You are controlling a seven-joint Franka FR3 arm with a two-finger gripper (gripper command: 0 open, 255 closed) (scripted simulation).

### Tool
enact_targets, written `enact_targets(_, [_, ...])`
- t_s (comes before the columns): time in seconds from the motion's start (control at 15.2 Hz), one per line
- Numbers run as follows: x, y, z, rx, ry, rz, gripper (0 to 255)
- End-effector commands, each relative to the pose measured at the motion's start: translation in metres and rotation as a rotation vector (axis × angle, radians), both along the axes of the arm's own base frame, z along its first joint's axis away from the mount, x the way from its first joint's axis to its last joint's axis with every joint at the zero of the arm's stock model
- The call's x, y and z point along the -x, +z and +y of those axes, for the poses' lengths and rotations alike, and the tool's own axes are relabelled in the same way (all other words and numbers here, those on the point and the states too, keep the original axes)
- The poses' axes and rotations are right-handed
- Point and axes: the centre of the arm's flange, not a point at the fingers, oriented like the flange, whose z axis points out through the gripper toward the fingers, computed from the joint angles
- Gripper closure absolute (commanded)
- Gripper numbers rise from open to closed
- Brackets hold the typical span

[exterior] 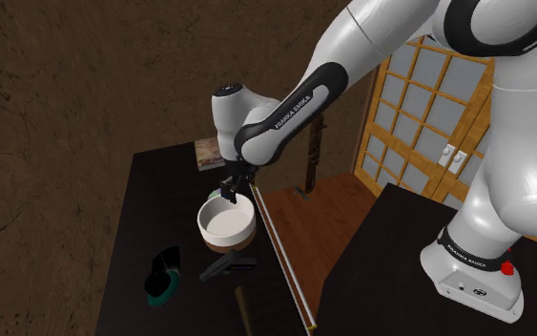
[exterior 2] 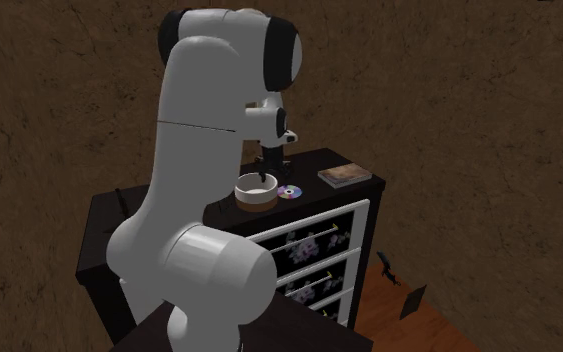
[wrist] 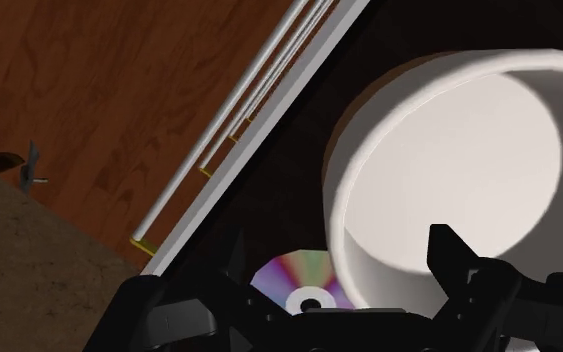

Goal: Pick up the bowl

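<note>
A white round bowl (exterior: 226,221) with a brown base sits mid-frame in the shoulder view on a dark cabinet top (exterior 2: 321,197), beside a shiny disc (exterior 2: 289,192). The black gripper (exterior: 230,194) stands over its rim with fingers (wrist: 451,258) apart, one inside the bowl.

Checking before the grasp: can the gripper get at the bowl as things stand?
Likely yes. The open gripper straddles the wall of the bowl, one finger inside, one outside; the disc lies flat beside the bowl and seems to block nothing.

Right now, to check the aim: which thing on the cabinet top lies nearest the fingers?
The white bowl: its rim sits between the fingers, unlike the disc or book.
</note>
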Motion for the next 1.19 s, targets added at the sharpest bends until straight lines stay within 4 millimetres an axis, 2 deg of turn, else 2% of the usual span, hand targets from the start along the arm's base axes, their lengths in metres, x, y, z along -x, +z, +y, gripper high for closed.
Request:
enact_targets(0.0, [-0.003,-0.014,0.003,0.001,0.000,0.000,0])
enact_targets(0.33, [-0.003,-0.040,0.003,0.001,0.000,0.000,0])
enact_targets(0.46, [-0.003,-0.043,0.003,0.001,0.000,0.000,0])
enact_targets(0.53, [-0.003,-0.043,0.003,0.001,0.000,0.000,255])
enact_targets(1.12, [-0.003,-0.043,0.003,0.001,0.000,0.000,255])
